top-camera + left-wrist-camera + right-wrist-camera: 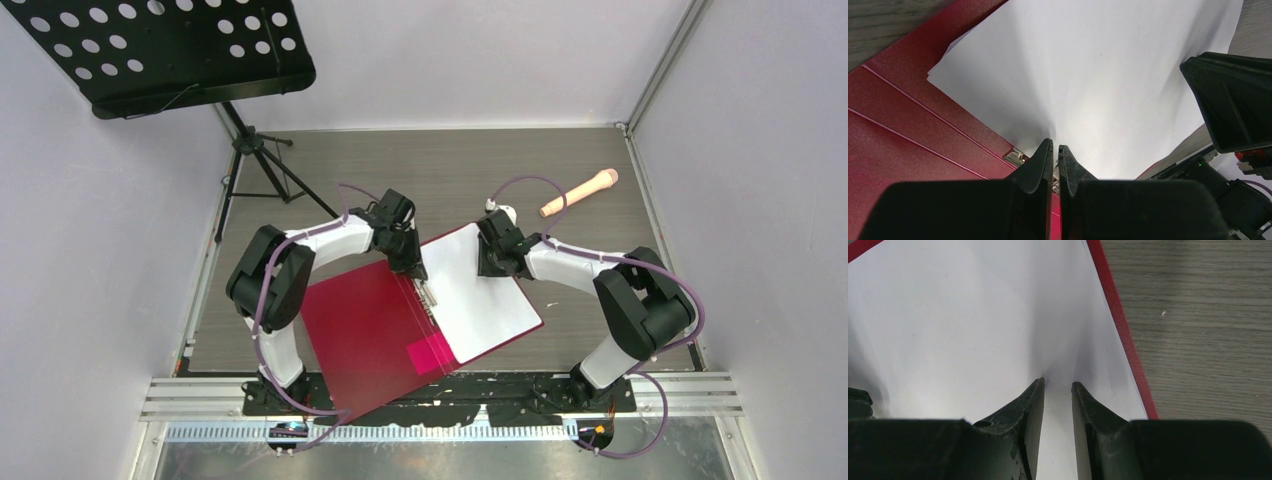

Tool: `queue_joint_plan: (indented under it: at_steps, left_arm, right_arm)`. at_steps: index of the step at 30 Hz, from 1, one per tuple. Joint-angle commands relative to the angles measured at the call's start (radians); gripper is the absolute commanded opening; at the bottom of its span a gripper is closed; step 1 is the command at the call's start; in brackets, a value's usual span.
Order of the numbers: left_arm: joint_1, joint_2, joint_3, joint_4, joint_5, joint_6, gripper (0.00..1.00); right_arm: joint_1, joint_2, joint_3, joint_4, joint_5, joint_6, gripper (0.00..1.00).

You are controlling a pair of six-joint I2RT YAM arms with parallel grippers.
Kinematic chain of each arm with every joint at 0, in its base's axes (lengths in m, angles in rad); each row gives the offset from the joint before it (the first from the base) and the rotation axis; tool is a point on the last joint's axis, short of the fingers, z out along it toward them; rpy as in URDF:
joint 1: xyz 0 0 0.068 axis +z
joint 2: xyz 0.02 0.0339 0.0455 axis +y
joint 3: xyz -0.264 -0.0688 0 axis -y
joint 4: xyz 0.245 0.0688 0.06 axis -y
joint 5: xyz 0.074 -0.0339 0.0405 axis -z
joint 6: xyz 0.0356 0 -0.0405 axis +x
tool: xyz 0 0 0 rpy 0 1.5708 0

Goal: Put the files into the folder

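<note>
The dark-red folder point(365, 330) lies open on the table, with a pink patch point(430, 352) near its front. The white files point(480, 295) cover its right half, and a red margin shows past their right edge point(1120, 310). My left gripper point(412, 268) is at the top of the spine. Its jaws are shut to a hairline gap point(1055, 146) just over the metal spine clip point(1015, 156), at the inner edge of the files point(1088, 65). My right gripper point(490, 265) stands on the far part of the sheets. Its jaws are a little apart point(1058, 382), tips on the paper, with nothing between them.
A black perforated music stand point(170, 50) on a tripod point(260, 165) stands at the back left. A peach-coloured microphone point(580, 192) lies on the table behind the right arm. Walls close the table in on three sides.
</note>
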Motion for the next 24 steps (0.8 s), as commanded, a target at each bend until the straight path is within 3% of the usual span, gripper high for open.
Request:
queue_joint_plan:
  at_steps: [1, 24]
  left_arm:
    - [0.0, -0.036, -0.019, 0.002, -0.029, -0.005, 0.06]
    - [-0.096, -0.053, -0.044, 0.001, -0.06, -0.023, 0.02]
  right_arm:
    - [-0.001, 0.041, -0.014, -0.025, -0.007, 0.009, 0.33]
    - [-0.001, 0.056, -0.006, -0.025, -0.017, 0.009, 0.33]
